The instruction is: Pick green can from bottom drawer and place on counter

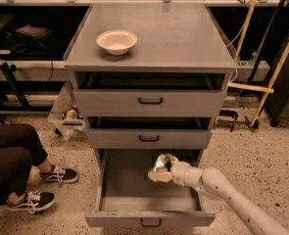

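Observation:
The bottom drawer point(124, 187) stands pulled open, its grey floor bare. My gripper point(160, 169) reaches in from the lower right and is shut on the green can point(159, 161). It holds the can tilted above the drawer floor, just below the middle drawer's front. The counter point(178, 33) is the grey top of the cabinet, well above the gripper.
A cream bowl point(116, 41) sits on the left part of the counter. The top drawer point(150, 101) and middle drawer point(149, 138) are slightly open. A seated person's legs and sneakers point(34, 190) are at the left. Poles and cables stand at the right.

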You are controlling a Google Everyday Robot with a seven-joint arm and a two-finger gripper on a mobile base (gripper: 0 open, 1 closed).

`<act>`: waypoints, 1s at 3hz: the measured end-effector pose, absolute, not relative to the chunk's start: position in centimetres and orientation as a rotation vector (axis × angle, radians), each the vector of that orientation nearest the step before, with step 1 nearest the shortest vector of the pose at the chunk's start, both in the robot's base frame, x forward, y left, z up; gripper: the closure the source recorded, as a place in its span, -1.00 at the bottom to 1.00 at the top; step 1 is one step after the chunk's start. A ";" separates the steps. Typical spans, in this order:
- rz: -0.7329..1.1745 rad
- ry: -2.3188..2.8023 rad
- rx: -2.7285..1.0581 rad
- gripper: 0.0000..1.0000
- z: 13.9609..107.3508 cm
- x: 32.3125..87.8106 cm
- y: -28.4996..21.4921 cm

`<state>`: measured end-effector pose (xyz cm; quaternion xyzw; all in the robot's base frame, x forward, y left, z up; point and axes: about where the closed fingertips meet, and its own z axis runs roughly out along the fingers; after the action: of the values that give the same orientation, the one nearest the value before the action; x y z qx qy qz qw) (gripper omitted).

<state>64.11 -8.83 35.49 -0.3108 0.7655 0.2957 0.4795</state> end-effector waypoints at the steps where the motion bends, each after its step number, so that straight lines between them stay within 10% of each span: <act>1: 0.612 1.823 -0.718 1.00 45.1 63.8 -14.3; 3: 0.474 1.799 -0.697 1.00 57.8 65.0 -19.8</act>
<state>65.04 -19.77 57.81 -0.2939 0.7587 0.1998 0.5460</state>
